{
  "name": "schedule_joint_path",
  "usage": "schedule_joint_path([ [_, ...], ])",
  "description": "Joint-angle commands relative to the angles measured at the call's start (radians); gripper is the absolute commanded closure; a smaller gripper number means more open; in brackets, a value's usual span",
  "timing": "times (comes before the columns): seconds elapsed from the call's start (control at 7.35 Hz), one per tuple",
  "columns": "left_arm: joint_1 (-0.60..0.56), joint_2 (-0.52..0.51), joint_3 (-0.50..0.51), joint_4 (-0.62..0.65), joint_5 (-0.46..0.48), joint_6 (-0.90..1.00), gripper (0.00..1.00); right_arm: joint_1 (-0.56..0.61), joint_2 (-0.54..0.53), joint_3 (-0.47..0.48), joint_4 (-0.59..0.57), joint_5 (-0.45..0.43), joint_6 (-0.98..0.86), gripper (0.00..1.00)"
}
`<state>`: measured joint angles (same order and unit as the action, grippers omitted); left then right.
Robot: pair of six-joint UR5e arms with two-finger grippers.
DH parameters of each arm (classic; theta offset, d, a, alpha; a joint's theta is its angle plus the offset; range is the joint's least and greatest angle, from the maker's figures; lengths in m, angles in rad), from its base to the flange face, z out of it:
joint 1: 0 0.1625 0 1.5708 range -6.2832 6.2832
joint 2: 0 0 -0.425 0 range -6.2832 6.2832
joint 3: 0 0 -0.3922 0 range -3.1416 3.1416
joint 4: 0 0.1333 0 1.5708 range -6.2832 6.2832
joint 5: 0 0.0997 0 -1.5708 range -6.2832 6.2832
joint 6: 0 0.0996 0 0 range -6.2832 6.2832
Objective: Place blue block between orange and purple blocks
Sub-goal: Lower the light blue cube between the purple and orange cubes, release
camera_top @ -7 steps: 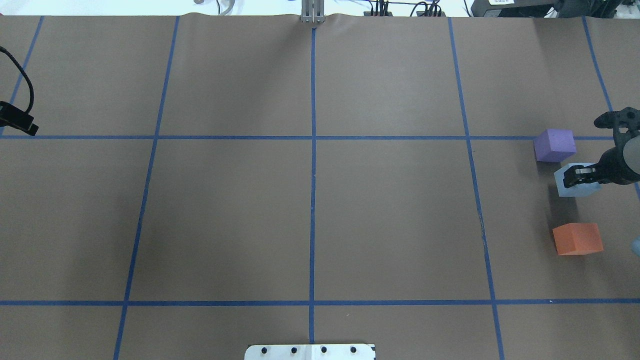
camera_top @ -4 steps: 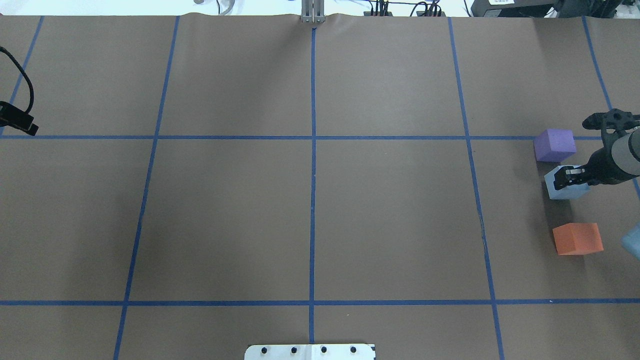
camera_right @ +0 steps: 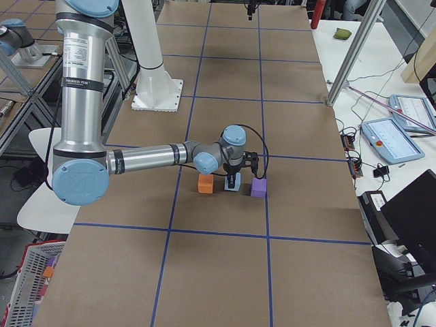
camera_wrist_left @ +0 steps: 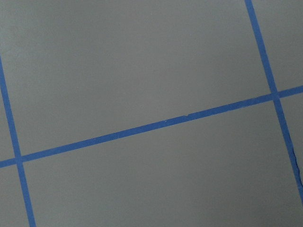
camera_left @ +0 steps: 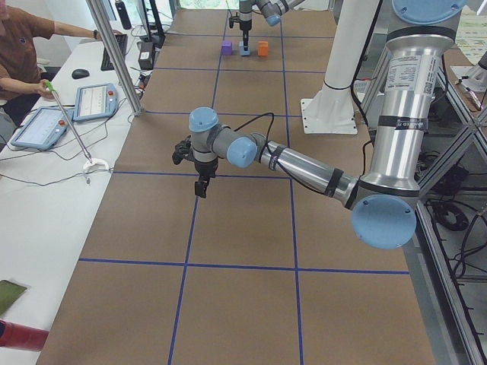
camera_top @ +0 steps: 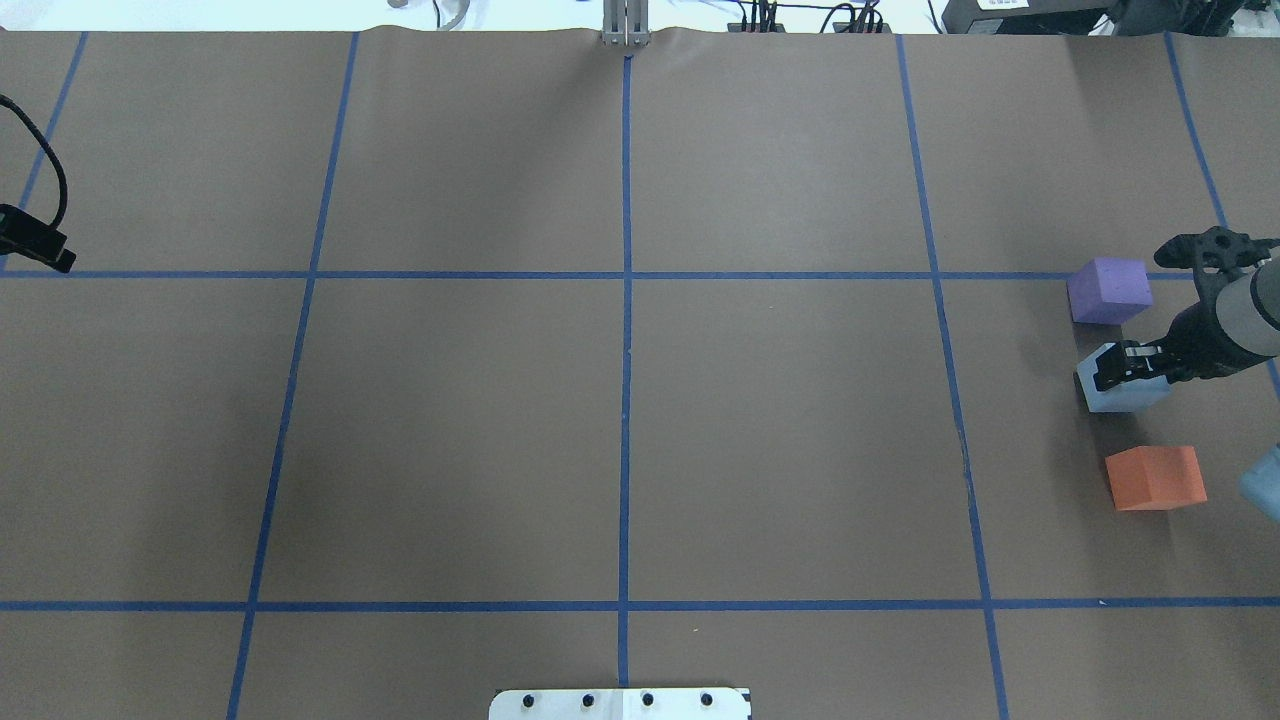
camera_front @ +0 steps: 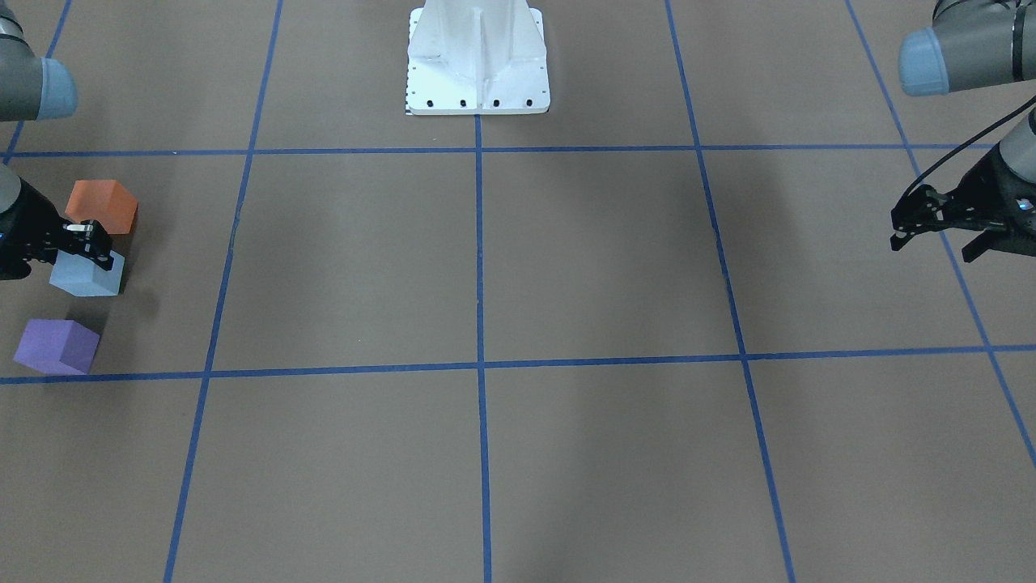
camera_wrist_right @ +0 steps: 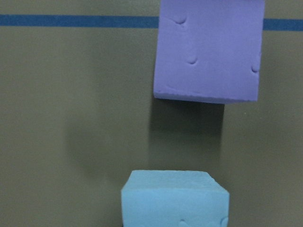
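The light blue block point(camera_top: 1118, 397) sits in my right gripper point(camera_top: 1113, 371), which is opening around its top. It is in the gap between the purple block point(camera_top: 1108, 289) and the orange block point(camera_top: 1155, 477), a little left of their line. In the front-facing view the blue block point(camera_front: 85, 278) lies between orange point(camera_front: 101, 204) and purple point(camera_front: 57, 346). The right wrist view shows the blue block point(camera_wrist_right: 174, 197) below the purple one point(camera_wrist_right: 208, 47). I cannot tell whether it touches the table. My left gripper point(camera_front: 931, 239) is open and empty, far away.
The brown table cover point(camera_top: 620, 400) carries a grid of blue tape lines. The robot's white base plate point(camera_front: 477, 61) stands at the middle of the near edge. The three blocks sit close to the table's right end.
My right gripper has carried the blue block leftward in the overhead view and slightly toward the orange block. The left arm has not moved.
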<state>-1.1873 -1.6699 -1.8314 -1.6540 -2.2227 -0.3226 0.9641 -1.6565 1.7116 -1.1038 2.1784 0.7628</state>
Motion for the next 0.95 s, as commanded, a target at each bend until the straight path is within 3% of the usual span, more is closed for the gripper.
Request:
schedule_joint_path([
  [0.0,0.0,-0.001,-0.003,0.0,0.0,-0.004,0.0,0.001,-0.003,0.0,-0.001,-0.006,0.0,0.0],
  [0.41,-0.011,-0.002,-0.018,0.005,-0.008,0.011,0.0,0.101,-0.005,0.046,-0.031,0.012,-0.017,0.0],
  [0.54,-0.044,-0.001,-0.023,0.011,-0.012,0.017,0.0,0.172,-0.005,0.063,-0.062,0.041,-0.128,0.0],
  [0.82,-0.148,0.05,-0.003,0.016,-0.014,0.258,0.0,0.385,-0.011,0.06,-0.227,0.142,-0.514,0.0],
])
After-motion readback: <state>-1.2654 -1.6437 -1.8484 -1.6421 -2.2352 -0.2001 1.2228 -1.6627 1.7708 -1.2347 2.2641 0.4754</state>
